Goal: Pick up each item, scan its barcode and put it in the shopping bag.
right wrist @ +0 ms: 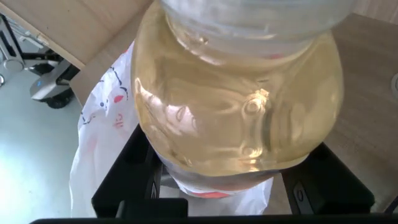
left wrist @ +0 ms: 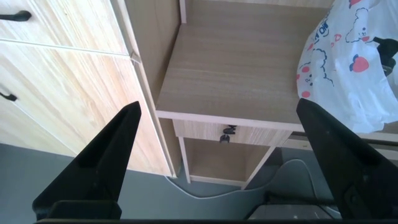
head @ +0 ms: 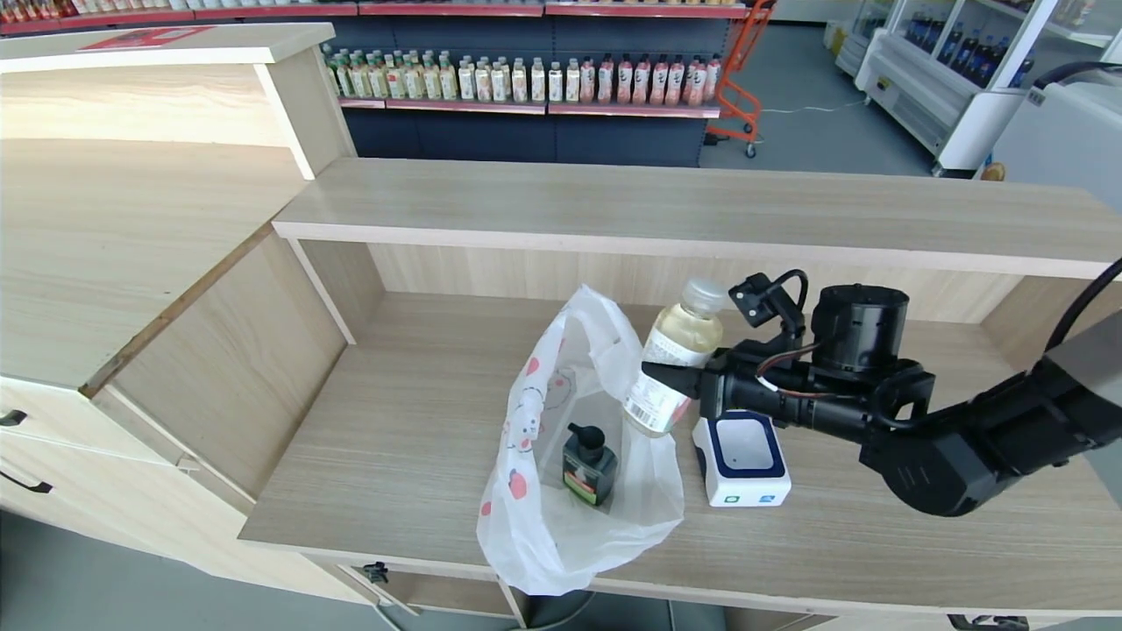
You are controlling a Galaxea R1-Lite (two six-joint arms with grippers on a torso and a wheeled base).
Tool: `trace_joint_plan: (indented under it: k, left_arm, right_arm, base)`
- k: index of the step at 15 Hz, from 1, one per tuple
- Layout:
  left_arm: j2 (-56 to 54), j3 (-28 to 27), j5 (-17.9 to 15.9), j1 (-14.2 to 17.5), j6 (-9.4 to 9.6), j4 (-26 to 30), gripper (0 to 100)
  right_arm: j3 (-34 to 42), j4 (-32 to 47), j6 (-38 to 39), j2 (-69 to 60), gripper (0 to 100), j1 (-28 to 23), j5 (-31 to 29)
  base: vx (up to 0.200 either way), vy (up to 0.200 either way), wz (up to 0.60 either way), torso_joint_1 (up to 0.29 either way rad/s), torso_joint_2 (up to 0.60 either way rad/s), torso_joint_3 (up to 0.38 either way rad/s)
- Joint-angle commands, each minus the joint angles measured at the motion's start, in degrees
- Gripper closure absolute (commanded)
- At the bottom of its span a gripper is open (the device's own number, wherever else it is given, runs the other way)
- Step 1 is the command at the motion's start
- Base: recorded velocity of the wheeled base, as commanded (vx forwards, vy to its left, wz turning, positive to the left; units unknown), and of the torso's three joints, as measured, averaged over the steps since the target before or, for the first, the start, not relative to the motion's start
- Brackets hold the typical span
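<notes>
The right arm's fingers (head: 666, 377) pinch the clear plastic bottle of pale yellow drink (head: 688, 337) at its label. It is tilted, its base just above the right rim of the white, red-printed plastic shopping bag (head: 526, 412), which lies on the tabletop (head: 394, 438) to their left. A dark green pump bottle (head: 589, 464) lies inside, and the white-and-blue scanner (head: 743, 456) stands just beside the bag. The left fingers (left wrist: 106, 162) are spread, well apart.

Pump bottle (head: 589, 463) in shopping bag (head: 524, 513) on counter (head: 394, 438); scanner (head: 742, 460) just right; drink bottle (head: 673, 361) above bag's edge.
</notes>
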Motion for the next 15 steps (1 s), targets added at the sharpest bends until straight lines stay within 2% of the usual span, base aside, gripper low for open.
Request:
trace_joint_plan:
  k: [1, 5, 10, 15]
  left_arm:
    - [0.0, 0.0, 0.0, 0.0, 0.00, 0.0, 0]
    - [0.0, 0.0, 0.0, 0.0, 0.00, 0.0, 0]
    - [0.0, 0.0, 0.0, 0.0, -0.09, 0.0, 0]
    - [0.0, 0.0, 0.0, 0.0, 0.00, 0.0, 0]
  right_arm:
    - [-8.9, 0.1, -0.1, 10.0, 100, 1.2, 0.0]
    - [-19.3, 0.7, -0.2, 18.0, 100, 1.9, 0.0]
    - [-24.8, 0.7, -0.8, 24.4, 100, 3.1, -0.2]
    - [-30.7, 1.4, -6.6, 29.4, 100, 3.1, -0.3]
  base:
    - [0.000, 0.000, 0.00, 0.000, 0.00, 0.000]
    - [0.000, 0.000, 0.00, 0.000, 0.00, 0.000]
    - [0.000, 0.000, 0.00, 0.000, 0.00, 0.000]
    - [0.000, 0.000, 0.00, 0.000, 0.00, 0.000]
